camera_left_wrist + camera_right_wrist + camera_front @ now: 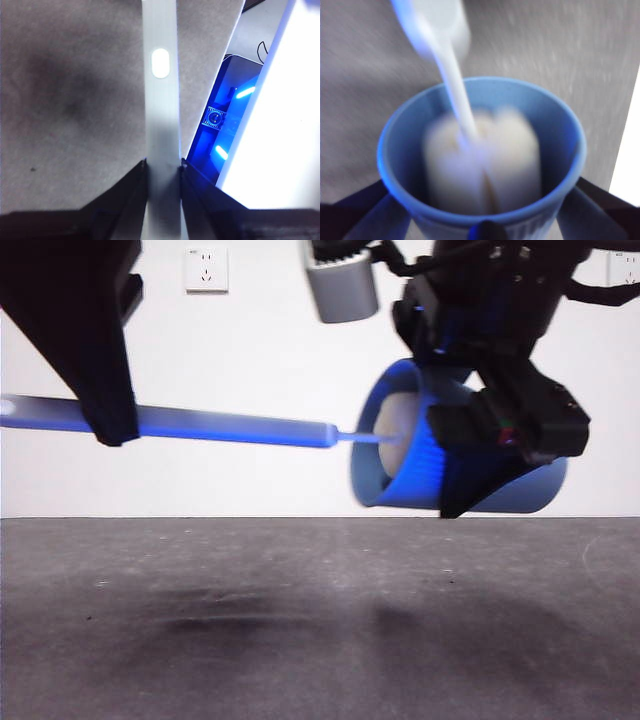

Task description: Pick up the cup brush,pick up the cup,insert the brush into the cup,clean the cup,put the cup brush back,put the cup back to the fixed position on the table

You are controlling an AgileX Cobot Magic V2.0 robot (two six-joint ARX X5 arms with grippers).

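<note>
We see both arms working above the desk (320, 620), with nothing resting on it but their shadows.

The left end effector (162, 167) is clamped on the grey handle of the brush (235, 426), its two black jaws pressed flat against either side of the handle. In the front view this arm comes down from the upper corner as a dark wedge, and the handle runs almost level from it toward the cup. In the left wrist view the handle shows a pale oval hole in it.

The right end effector (480, 455) grips the cup (400, 455), holding it on its side in the air, well clear of the desk, with its mouth turned toward the brush. Its jaws sit on opposite sides of the ribbed blue wall, as the right wrist view shows.

The brush's cream sponge head (482, 160) is inside the cup, deep past the rim, and its thin neck crosses the rim on the way in. The sponge is blurred in the right wrist view.

A wall socket (206, 269) sits on the white wall behind.
</note>
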